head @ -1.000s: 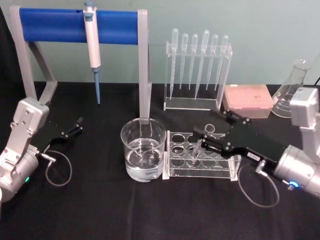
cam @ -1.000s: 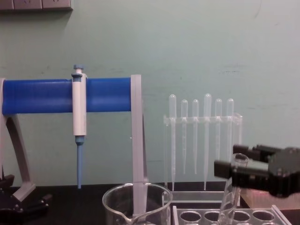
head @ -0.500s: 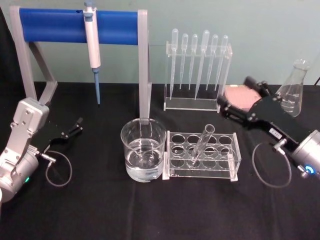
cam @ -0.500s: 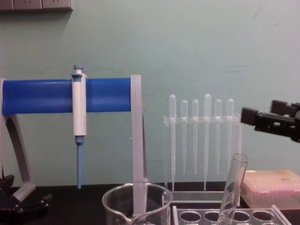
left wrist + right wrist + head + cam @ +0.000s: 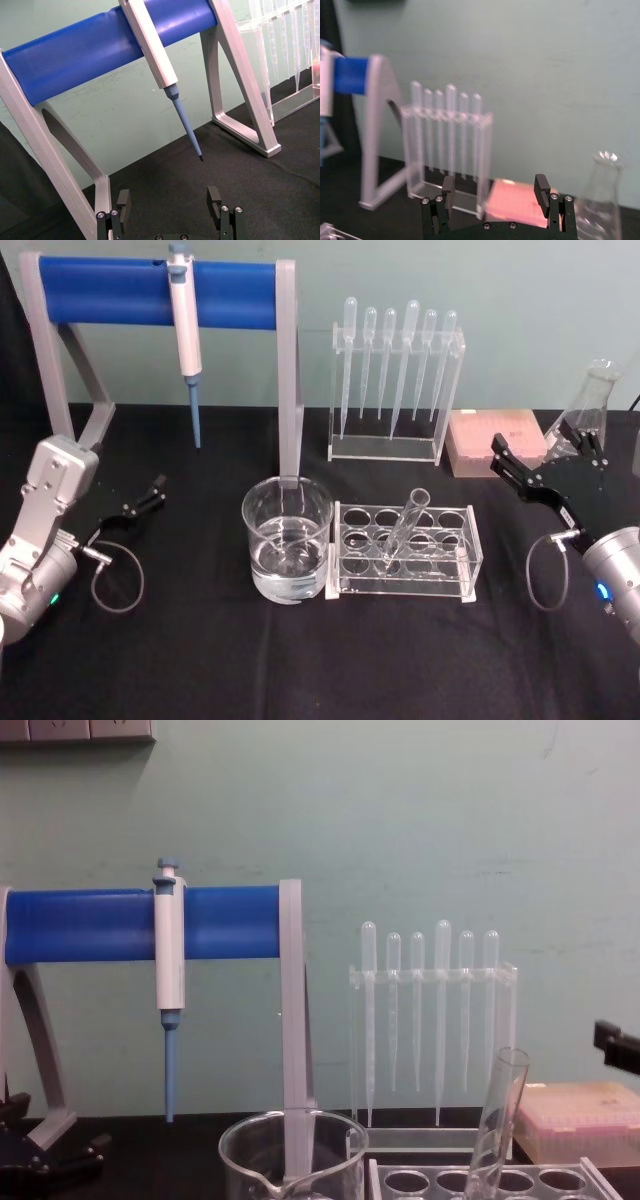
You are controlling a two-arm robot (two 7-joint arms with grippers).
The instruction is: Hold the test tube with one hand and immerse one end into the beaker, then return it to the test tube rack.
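The test tube [image 5: 404, 531] leans in the clear rack [image 5: 404, 580] at the table's middle, its rim tilted up to the right; in the chest view the test tube [image 5: 497, 1120] rises from the rack holes. The beaker [image 5: 287, 540] holds water just left of the rack, and the chest view has the beaker [image 5: 290, 1152] low in the picture. My right gripper [image 5: 535, 445] hangs open well to the right of the rack, near the pink box, with nothing between its fingers [image 5: 541, 186]. My left gripper [image 5: 143, 498] rests open at the far left, by the blue stand.
A white-and-blue pipettor [image 5: 185, 335] hangs on the blue stand [image 5: 150, 292] at the back left. Behind the tube rack stands a pipette rack [image 5: 395, 390]. At the back right are a pink tip box [image 5: 495, 440] and a glass flask [image 5: 585, 410].
My right gripper has let go of the test tube, opened, and drawn back to the right, away from the rack. The tube stays leaning in the rack. The left arm has not moved.
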